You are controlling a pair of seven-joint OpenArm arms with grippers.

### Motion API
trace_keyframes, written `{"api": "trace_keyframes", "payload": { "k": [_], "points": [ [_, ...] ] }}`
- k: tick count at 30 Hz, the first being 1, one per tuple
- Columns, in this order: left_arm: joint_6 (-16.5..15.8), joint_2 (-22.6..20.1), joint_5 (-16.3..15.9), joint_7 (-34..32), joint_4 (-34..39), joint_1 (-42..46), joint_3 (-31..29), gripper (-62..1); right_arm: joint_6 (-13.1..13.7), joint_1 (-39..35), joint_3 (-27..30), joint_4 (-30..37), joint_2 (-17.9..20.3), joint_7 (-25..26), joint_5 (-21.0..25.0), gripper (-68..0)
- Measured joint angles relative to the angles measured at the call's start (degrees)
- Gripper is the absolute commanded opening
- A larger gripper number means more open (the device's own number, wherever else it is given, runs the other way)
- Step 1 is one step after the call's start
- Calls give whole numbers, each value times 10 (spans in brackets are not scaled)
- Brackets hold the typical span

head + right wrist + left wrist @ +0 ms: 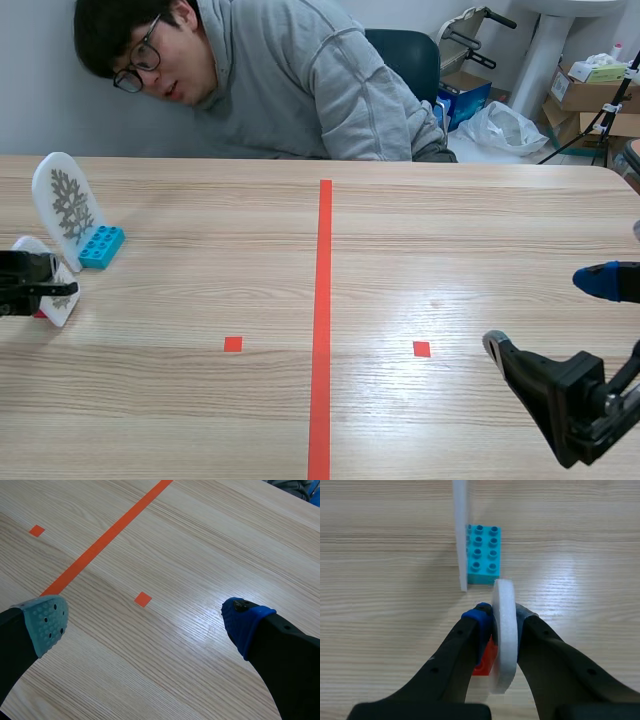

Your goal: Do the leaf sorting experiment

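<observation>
Pinching a white card (504,645) edge-on, the left gripper (502,616) sits low by the table's (450,260) left side. The card stands on a red brick (486,662). Just ahead is a second card (66,200), grey leaf print, upright on a blue brick (484,555). The right gripper (146,622) hovers well apart, fingers wide. A person (290,90) leans in at the far side.

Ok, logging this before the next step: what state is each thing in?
left gripper: shut on the white card on red brick.
white card on red brick: clamped between the fingers.
leaf card on blue brick: standing upright on the table, ungripped.
right gripper: open, holding nothing.
</observation>
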Motion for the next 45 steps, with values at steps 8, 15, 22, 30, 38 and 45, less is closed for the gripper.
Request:
{"api": "trace_keyframes", "payload": {
  "k": [8, 15, 22, 30, 38, 45],
  "points": [
    [0, 0, 1, -8, -47, -45, 0, -569, 0, 0, 0, 0, 0, 0, 0, -37],
    [0, 0, 9, -20, -82, -82, 0, -569, 0, 0, 0, 0, 0, 0, 0, -37],
    [1, 2, 13, -24, -103, -88, 0, -566, 0, 0, 0, 0, 0, -2, 0, -37],
    [1, 2, 15, -25, -103, -88, 0, -472, 0, 0, 0, 0, 0, -2, 0, -37],
    [1, 2, 15, -25, -103, -88, 0, -352, 0, 0, 0, 0, 0, -2, 0, -37],
    [0, 2, 15, -38, -103, -84, 0, -141, 0, 0, 0, 0, 0, -2, 0, -37]
  ]
}}
